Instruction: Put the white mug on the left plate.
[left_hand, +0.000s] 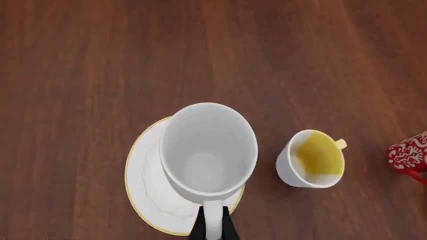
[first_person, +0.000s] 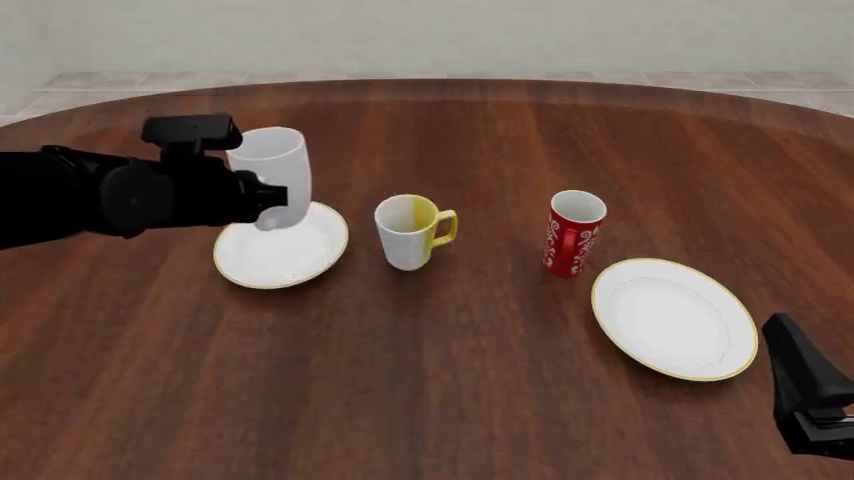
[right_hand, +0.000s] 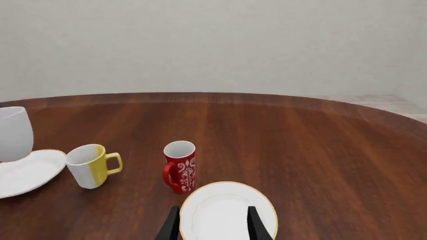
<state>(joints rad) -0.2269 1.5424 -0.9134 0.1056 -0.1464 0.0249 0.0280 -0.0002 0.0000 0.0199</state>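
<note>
Overhead, from the left wrist view, the white mug (left_hand: 208, 150) is seen pinched at its handle by the left end effector (left_hand: 213, 227), above the left plate (left_hand: 150, 192). From the front, the mug hangs over that plate on the desk (first_person: 441, 380). From the right wrist view, the right end effector (right_hand: 211, 220) is spread, holding nothing.

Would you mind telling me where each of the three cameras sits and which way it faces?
Left wrist view: behind the left gripper, looking down into the white mug above the left plate; fingertips show.
Front view: high on the arms' side, facing forward over the table; left arm and right gripper show.
Right wrist view: low behind the right gripper, facing across the table over the right plate; two fingertips show.
Shared: all three show the yellow-lined mug.
</note>
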